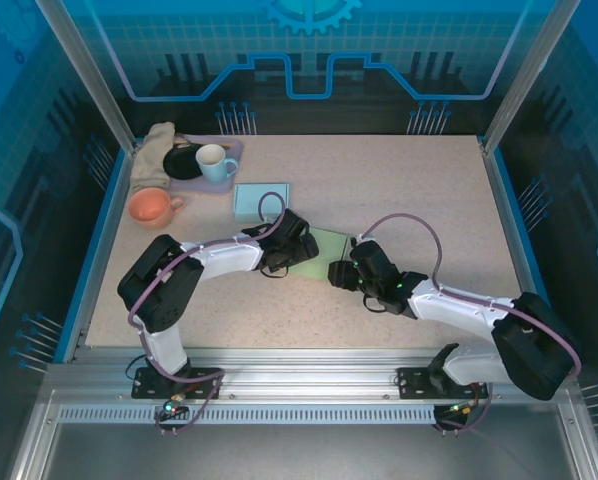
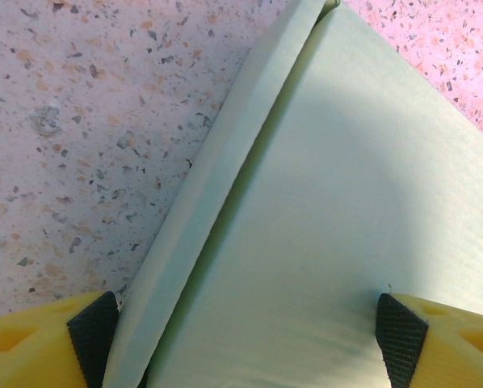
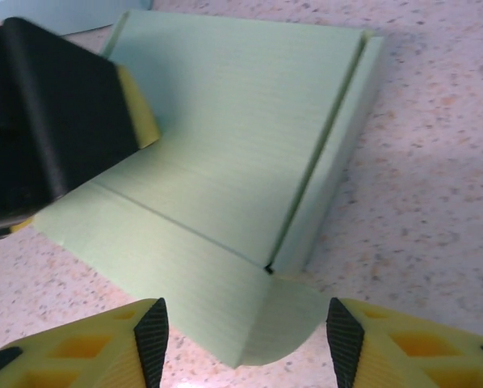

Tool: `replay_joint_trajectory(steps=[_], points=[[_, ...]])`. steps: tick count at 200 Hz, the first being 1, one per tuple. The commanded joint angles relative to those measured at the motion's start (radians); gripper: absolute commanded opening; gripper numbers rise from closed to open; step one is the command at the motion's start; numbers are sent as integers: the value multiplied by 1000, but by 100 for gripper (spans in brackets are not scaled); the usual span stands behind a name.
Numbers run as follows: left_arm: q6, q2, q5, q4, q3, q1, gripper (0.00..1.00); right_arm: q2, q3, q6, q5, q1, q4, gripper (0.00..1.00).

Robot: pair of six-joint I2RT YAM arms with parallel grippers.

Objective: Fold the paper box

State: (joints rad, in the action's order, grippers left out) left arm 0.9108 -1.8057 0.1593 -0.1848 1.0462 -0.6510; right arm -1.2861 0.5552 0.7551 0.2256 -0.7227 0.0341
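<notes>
One paper box [image 1: 328,250], pale green and plain on every face that shows, lies partly folded near the middle of the table [image 1: 429,200], between the two tools. Its surface carries only fine ribbing and crease lines.

In the top view the left tool [image 1: 305,243] comes in from the left onto the box's left part, and the right tool [image 1: 341,272] meets its lower right corner. From the left wrist, that tool's two black pads [image 2: 92,331] sit at the bottom corners of the frame with the jaws set wide: one pad just beside the narrow side flap that runs diagonally up the frame, the other over the broad panel. Whether either pad presses the paper I cannot tell.

From the right wrist, the right tool's two pads [image 3: 153,339] stand moderately apart at the bottom edge, gripping nothing. The box's rounded corner tab lies just ahead of the gap between them. One side wall stands raised along the panel's right edge, and one front flap lies flat below a crease. The other tool's black and yellow finger rests on the panel at upper left.

At the upper left of the top view are:
- one purple tray [image 1: 235,148]
- one black plate [image 1: 182,166] on the tray
- one light-blue mug [image 1: 215,161] on the tray
- one beige cloth [image 1: 154,152] draped at the tray's left
- one orange cup [image 1: 151,207] below the tray
- one light-blue flat box [image 1: 262,200] to the right of the cup, just above the left tool
</notes>
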Motion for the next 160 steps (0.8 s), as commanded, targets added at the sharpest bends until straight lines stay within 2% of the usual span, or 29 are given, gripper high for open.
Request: replay_joint_trajectory(steps=[1,60,101,130,160], points=[[-10,-35,34,-88,-23,5,85,-25,23,-23,4,25,-13,59],[-10,-38,37,-90,-23,6,85,-149,36,26,-171,20,93,60],[-13,-38,39,-90,-25,5,85,-162,35,47,-256,21,156,60],[-13,-39,40,-90,-23,6,85,-145,38,42,-255,20,146,60],[-12,-38,39,-87,-26,6,85,-126,39,18,-198,20,101,59]])
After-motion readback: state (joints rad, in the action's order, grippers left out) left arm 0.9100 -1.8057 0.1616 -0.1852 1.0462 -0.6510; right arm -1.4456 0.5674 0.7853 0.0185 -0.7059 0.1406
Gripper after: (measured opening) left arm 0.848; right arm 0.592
